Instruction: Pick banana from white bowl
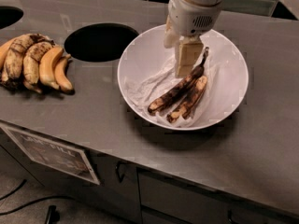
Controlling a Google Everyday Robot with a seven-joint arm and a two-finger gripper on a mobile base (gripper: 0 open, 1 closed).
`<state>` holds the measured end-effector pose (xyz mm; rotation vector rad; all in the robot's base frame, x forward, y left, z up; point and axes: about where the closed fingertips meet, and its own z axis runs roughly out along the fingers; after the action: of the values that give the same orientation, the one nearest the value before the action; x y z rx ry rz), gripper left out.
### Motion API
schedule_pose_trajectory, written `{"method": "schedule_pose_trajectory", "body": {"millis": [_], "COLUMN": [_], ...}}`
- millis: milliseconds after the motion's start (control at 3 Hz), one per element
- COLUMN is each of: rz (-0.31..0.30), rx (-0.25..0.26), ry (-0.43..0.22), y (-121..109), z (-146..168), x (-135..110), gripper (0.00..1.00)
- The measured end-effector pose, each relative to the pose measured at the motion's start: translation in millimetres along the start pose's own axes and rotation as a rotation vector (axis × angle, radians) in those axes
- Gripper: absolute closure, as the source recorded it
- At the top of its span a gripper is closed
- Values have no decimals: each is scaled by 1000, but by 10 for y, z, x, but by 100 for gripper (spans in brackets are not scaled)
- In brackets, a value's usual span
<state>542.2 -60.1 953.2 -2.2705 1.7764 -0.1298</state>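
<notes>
The white bowl [229,50] sits on the grey counter, with a crinkled white liner inside. Two bananas lie side by side in it. The task's banana [174,93] is the slim, almost black one on the left, with its long dark stem pointing up and right. The shorter banana [190,99] with pale patches lies against its right side. My gripper [187,64] hangs from the white arm over the bowl's middle. It points down just above the upper part of the dark banana, to the left of the stem. Both bananas rest on the liner.
A yellow-and-brown bunch of bananas [32,62] lies on the counter [93,120] at the far left. A round dark hole [100,42] is cut in the counter between the bunch and the bowl. The counter's front edge, with cabinet doors, is below.
</notes>
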Motion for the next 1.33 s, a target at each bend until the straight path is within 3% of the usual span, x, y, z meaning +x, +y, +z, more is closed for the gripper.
{"method": "schedule_pose_trajectory", "body": {"millis": [1333], "rz": [-58], "rx": [-24], "ry": [-39], "y": [-52], "z": [277], "x": [145], "gripper": [37]}}
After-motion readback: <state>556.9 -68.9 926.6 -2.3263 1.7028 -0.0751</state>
